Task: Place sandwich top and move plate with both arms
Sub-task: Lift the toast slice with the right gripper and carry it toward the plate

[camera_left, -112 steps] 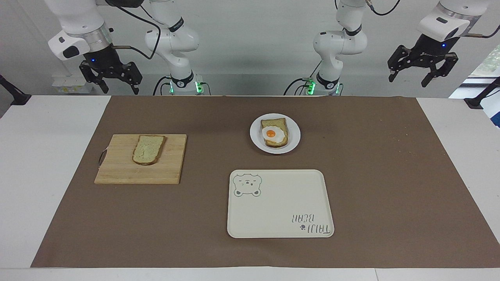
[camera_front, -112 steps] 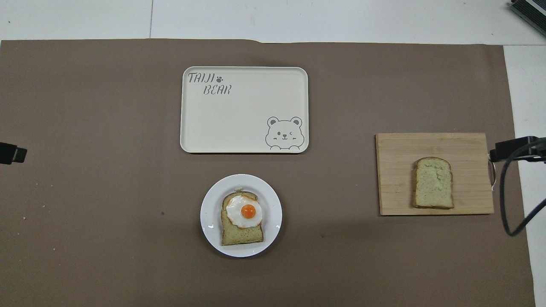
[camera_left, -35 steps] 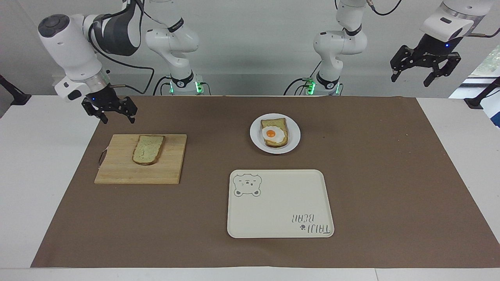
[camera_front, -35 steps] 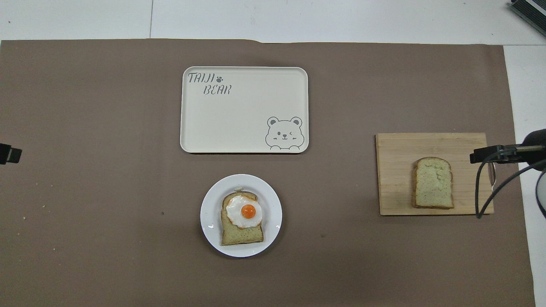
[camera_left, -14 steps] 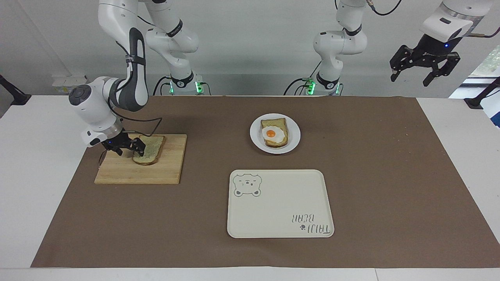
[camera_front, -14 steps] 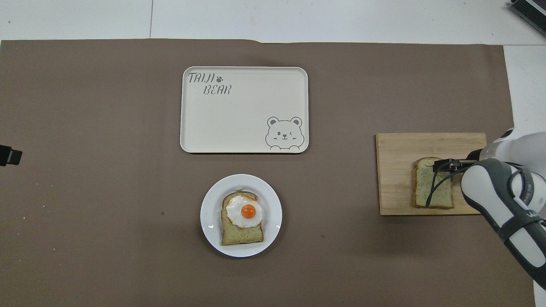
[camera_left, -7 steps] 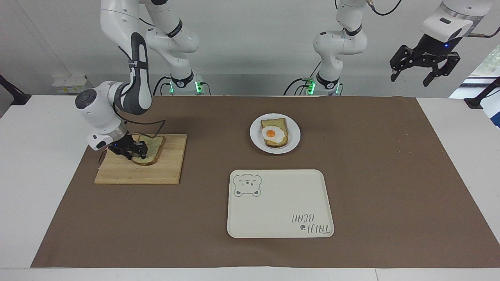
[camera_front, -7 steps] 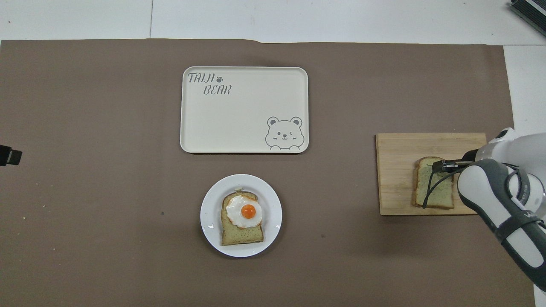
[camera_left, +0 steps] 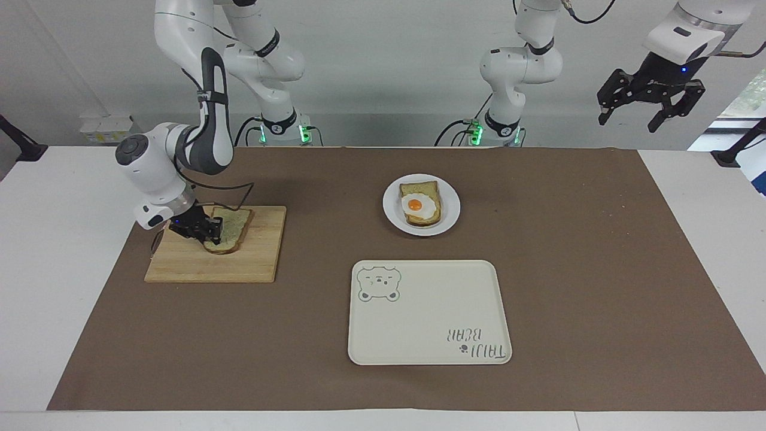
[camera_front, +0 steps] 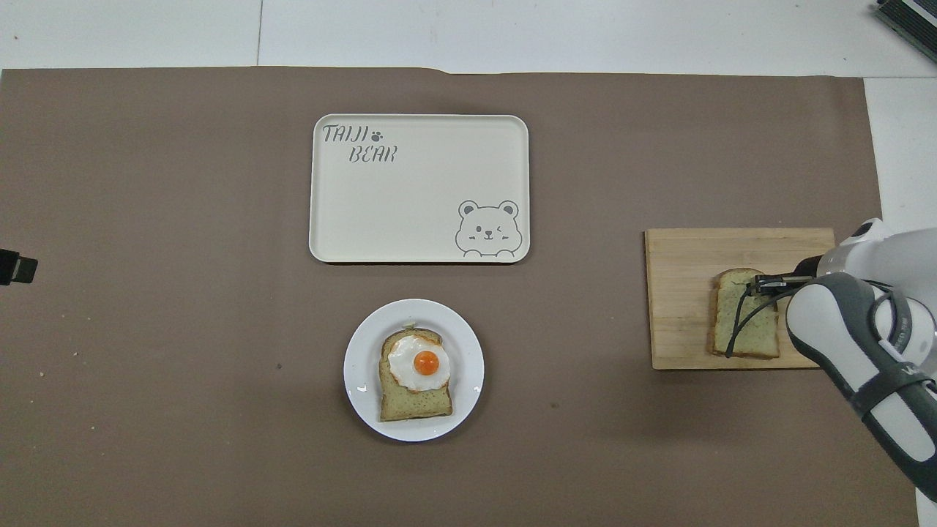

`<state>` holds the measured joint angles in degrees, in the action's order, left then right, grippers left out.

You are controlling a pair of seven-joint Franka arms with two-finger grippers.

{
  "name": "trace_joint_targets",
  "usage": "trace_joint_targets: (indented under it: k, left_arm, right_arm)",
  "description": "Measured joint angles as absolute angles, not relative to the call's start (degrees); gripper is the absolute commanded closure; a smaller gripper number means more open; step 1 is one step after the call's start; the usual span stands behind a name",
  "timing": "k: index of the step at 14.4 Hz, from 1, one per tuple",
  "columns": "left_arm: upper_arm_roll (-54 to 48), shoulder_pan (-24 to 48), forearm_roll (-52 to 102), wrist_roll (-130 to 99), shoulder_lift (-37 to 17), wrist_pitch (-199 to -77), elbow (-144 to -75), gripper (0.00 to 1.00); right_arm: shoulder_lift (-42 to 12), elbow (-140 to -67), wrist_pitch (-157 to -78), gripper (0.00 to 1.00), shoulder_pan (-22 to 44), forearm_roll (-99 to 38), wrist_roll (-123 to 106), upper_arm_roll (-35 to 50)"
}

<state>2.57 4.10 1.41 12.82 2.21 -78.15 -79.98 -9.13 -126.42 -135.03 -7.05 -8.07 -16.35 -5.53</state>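
The sandwich top [camera_left: 232, 224], a plain speckled slice, lies on a wooden cutting board [camera_left: 251, 263] toward the right arm's end of the table. My right gripper [camera_left: 205, 233] is down on the board with its fingertips pinched on the slice's edge that faces the board's handle. In the overhead view the right arm covers that edge of the sandwich top [camera_front: 734, 322]. The white plate [camera_left: 392, 220] with the egg-topped slice [camera_left: 420, 205] stands mid-table, nearer to the robots than the tray. My left gripper [camera_left: 650, 112] waits open, high over the left arm's end of the table.
A cream tray [camera_left: 431, 317] with a bear drawing lies farther from the robots than the plate [camera_front: 359, 380]. A brown mat [camera_left: 598, 269] covers most of the white table. The board's metal handle sits under my right wrist.
The right gripper has settled at the slice's edge and its fingers have drawn together on it. The left arm has not moved.
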Motion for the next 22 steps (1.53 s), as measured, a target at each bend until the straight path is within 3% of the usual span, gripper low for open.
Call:
trace_joint_targets:
  k: [9, 22]
  left_arm:
    - [2.57, 4.09, 1.41, 12.77, 2.21, -78.15, -79.98, 0.00]
    - [2.57, 4.09, 1.41, 12.77, 2.21, -78.15, -79.98, 0.00]
  right_arm:
    - [-9.01, -125.11, -132.32, 1.00, -7.08, -8.02, -16.59, -5.68]
    - [-3.86, -110.24, -100.15, 1.00, -6.76, -12.16, -21.36, -1.47]
